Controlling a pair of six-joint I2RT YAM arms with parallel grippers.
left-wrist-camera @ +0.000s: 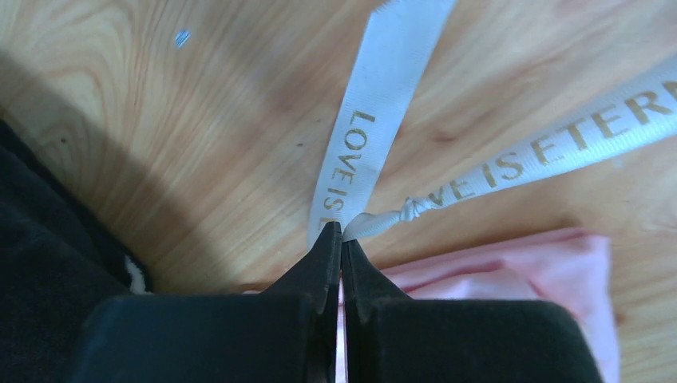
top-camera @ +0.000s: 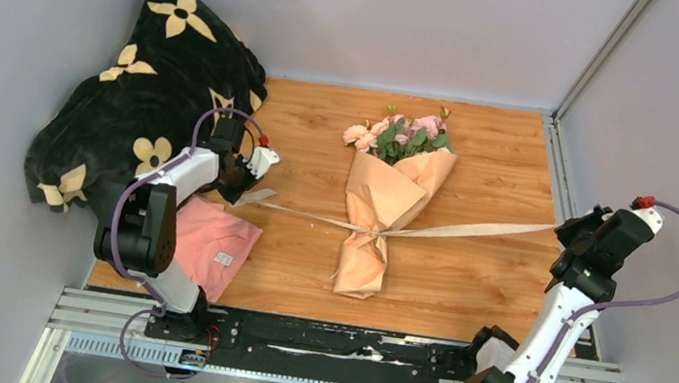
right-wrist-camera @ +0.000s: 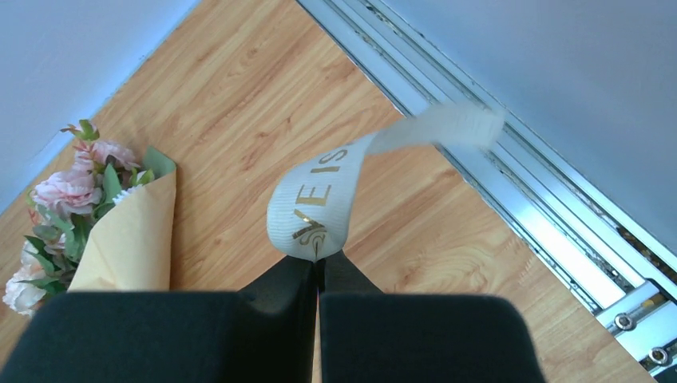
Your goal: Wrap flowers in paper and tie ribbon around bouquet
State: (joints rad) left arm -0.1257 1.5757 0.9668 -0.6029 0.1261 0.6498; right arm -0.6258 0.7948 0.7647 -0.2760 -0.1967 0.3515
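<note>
The bouquet (top-camera: 382, 211) lies mid-table, pink flowers (top-camera: 401, 133) at the far end in a cone of peach-orange paper (top-camera: 392, 190). A cream ribbon (top-camera: 468, 231) with gold lettering is knotted round the cone's narrow waist and stretches out to both sides. My left gripper (top-camera: 243, 189) is shut on the ribbon's left end (left-wrist-camera: 375, 226), low beside the black blanket. My right gripper (top-camera: 567, 229) is shut on the ribbon's right end (right-wrist-camera: 315, 209) near the right rail, the end folded over and its tail blurred. The flowers (right-wrist-camera: 68, 191) and paper (right-wrist-camera: 132, 243) also show in the right wrist view.
A black blanket (top-camera: 142, 99) with cream flower prints is heaped at the back left. A small pink cloth (top-camera: 212, 246) with a white label lies at the front left, below the left gripper. Metal rails (top-camera: 563, 170) run along the right and near edges.
</note>
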